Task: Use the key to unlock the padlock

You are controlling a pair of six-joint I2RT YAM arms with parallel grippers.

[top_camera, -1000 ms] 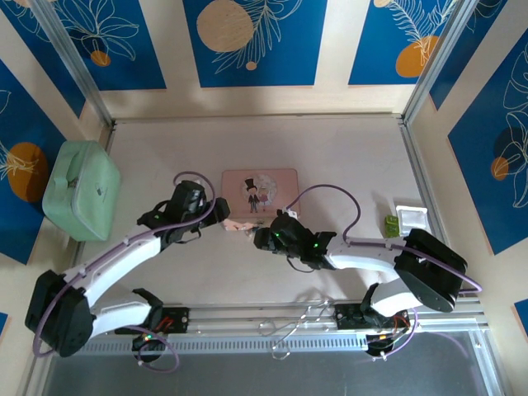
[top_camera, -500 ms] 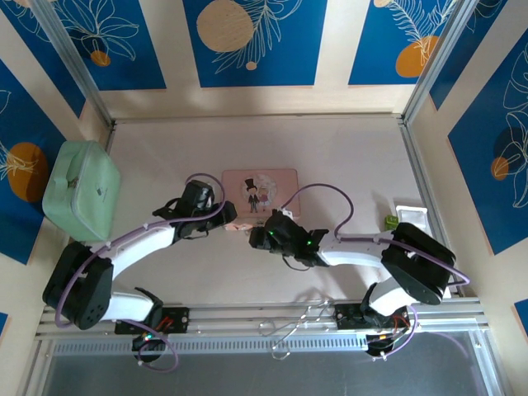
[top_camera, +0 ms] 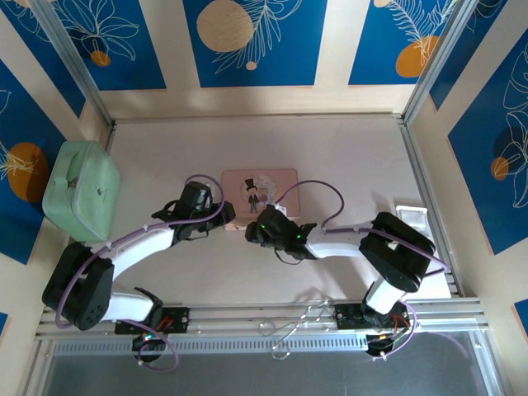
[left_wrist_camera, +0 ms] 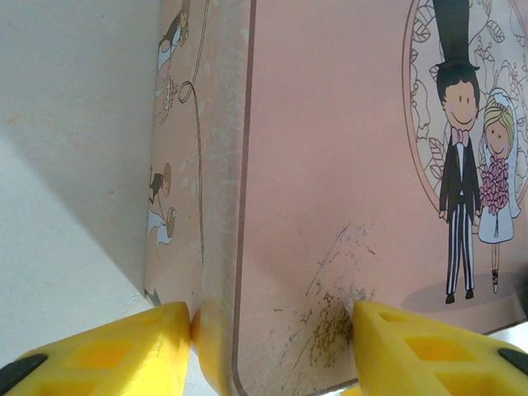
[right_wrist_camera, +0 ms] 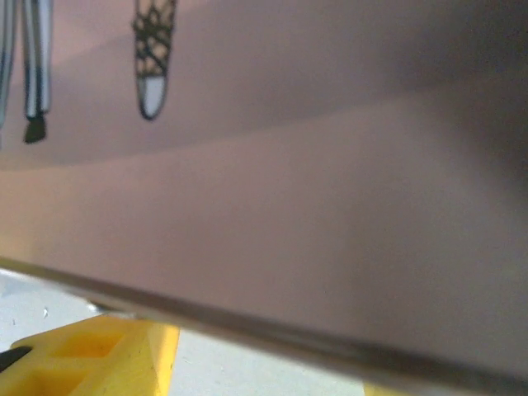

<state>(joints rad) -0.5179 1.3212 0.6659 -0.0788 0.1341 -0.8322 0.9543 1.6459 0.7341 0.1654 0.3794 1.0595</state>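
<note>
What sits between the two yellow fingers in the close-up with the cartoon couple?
A corner of the flat pink picture box lies between the yellow fingers of the left claw, as the left wrist view shows.

Top view: bright, even, sharp; soft shadows.
Left wrist: sharp; diagonal shadow across table (left_wrist_camera: 58,272).
Right wrist: blurred throughout, darkening rightward, perhaps from closeness.
</note>
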